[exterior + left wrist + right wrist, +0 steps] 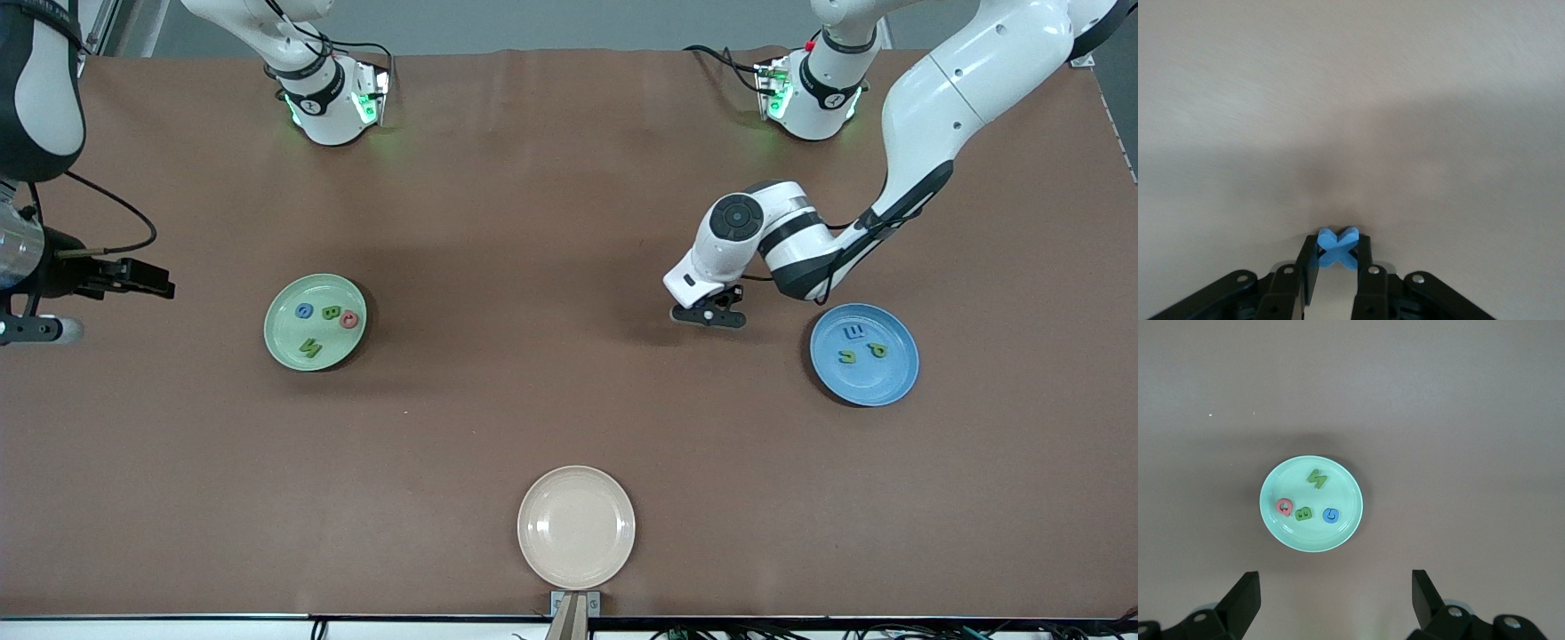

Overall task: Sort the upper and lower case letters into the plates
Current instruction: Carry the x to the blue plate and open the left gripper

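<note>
A blue letter X (1338, 248) sits between the fingertips of my left gripper (1337, 252), which is shut on it. In the front view this gripper (709, 316) is low over the bare table beside the blue plate (876, 384), and the X is hidden there. The blue plate holds three letters, one pale blue (852, 332) and two green. The pale green plate (284, 336) holds several letters. My right gripper (147, 280) waits high at the right arm's end of the table. It stands open (1335, 581) with nothing in it, looking down on the green plate (1338, 483).
A cream-beige plate (576, 527) with nothing on it lies near the table's front edge, nearer to the front camera than both other plates. The two arm bases (333, 107) (813, 98) stand along the table's back edge.
</note>
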You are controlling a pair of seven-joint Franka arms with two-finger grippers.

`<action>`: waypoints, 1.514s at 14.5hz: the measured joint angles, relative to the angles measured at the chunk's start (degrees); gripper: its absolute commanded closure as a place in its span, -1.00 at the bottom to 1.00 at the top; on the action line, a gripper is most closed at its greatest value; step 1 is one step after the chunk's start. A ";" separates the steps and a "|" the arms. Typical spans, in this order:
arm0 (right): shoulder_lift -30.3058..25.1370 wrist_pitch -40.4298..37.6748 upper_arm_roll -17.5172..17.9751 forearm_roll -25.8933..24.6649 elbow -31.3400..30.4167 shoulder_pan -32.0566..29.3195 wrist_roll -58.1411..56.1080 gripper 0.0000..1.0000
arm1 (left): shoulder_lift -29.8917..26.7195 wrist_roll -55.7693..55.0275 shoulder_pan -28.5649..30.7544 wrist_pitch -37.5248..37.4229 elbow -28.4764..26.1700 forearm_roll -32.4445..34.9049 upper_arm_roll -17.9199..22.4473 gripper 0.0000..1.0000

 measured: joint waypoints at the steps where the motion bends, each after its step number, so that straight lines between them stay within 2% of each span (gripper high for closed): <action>1: -0.93 -0.10 0.00 -0.03 -0.48 0.17 0.00 -1.00 | -0.63 0.38 1.54 -2.00 0.81 0.00 -1.27 0.90; 5: -3.79 -1.71 -0.14 -0.10 -0.95 0.24 0.00 -1.00 | -2.78 9.26 13.18 -8.05 3.42 0.00 -7.93 0.92; 10: -8.24 -5.88 -0.10 -0.12 -0.96 0.31 0.00 -1.00 | -3.03 24.57 24.32 -8.35 3.96 0.00 -7.91 0.92; 17: -10.62 -9.56 0.00 -0.12 0.49 0.39 -0.01 -1.00 | -1.74 38.66 26.03 -8.25 8.72 0.01 0.12 0.92; 22: -10.62 -9.89 0.13 0.01 0.99 0.42 0.00 -1.00 | 1.76 40.68 24.00 -8.09 12.91 0.01 3.04 0.92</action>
